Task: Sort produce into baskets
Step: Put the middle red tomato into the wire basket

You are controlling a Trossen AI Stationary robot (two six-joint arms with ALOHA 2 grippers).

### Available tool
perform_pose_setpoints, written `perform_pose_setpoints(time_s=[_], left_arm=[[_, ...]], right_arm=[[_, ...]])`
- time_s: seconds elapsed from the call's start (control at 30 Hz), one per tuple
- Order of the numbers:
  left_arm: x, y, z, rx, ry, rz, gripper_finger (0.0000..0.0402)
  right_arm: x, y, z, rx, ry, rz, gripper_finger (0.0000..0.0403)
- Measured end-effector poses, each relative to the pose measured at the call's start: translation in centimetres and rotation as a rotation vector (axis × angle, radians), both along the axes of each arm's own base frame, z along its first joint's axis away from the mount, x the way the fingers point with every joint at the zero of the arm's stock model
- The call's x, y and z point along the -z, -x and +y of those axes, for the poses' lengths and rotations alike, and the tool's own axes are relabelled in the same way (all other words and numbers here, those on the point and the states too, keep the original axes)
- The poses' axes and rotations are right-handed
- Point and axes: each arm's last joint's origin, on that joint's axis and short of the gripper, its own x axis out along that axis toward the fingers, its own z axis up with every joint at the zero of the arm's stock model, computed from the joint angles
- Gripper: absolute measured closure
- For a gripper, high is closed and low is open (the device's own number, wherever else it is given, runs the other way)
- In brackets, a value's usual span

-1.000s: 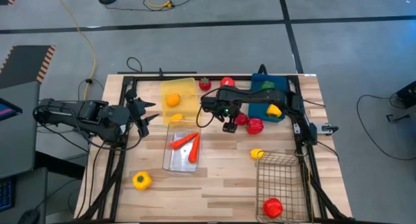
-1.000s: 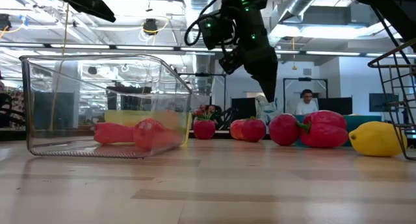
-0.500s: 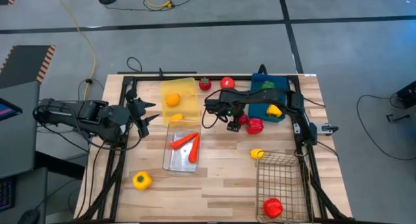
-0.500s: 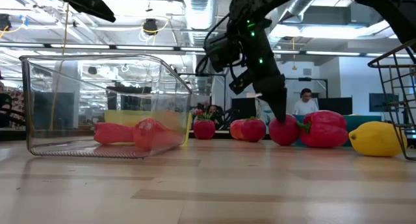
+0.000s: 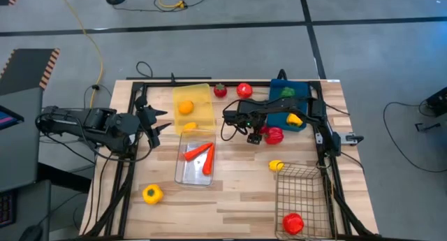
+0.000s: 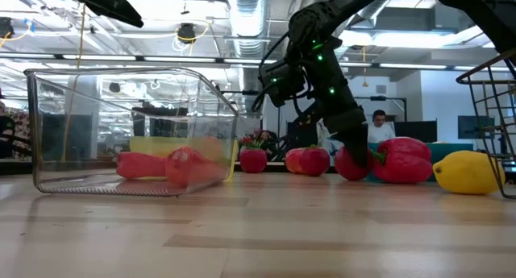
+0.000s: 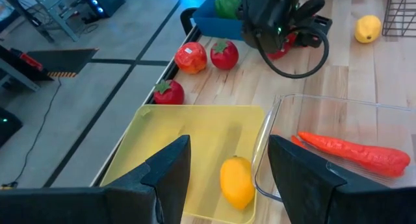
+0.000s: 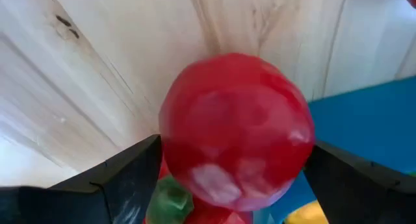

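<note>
My right tool (image 5: 255, 137) is lowered at mid-table over a round glossy red tomato (image 8: 235, 130), its two dark fingers (image 8: 110, 175) spread apart, one on either side of the fruit; contact cannot be confirmed. The tomato rests on the wooden table (image 5: 237, 188), just left of a red bell pepper (image 5: 274, 135) and just beside the dark blue bin (image 5: 300, 89), which holds a green pepper (image 5: 287, 91) and a yellow pepper (image 5: 294, 119).

My left tool (image 5: 155, 121) hangs at the table's left edge, fingers apart and empty, facing the translucent yellow bin (image 7: 162, 152), in which an orange (image 5: 185, 107) and an elongated yellow fruit (image 7: 236, 181) lie.

The clear plastic bin (image 5: 183, 172), just nearer than the yellow bin, contains two orange carrots (image 5: 200, 154). Along the far edge, between the yellow and blue bins, sit a green-topped tomato and another tomato (image 5: 244, 89).

A lemon (image 5: 276, 165) lies beside the dark wire-mesh basket (image 5: 302, 172) at near right; inside the basket is a red pepper (image 5: 292, 223). A yellow bell pepper (image 5: 152, 193) sits alone at near left.
</note>
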Motion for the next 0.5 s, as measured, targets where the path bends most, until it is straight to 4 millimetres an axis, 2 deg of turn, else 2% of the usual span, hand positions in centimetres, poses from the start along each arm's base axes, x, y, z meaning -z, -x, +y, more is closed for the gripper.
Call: perform_pose_setpoints(time_s=[0.3, 0.5], left_arm=[[0.0, 0.0, 0.0, -0.001, 0.001, -0.001, 0.0208], [0.0, 0.0, 0.01, -0.002, -0.001, 0.0, 0.0208]], right_arm=[[0.03, -0.24, -0.05, 0.0, 0.007, -0.026, 0.0093], [-0.22, -0.15, 0.05, -0.002, 0.006, -0.024, 0.0093]])
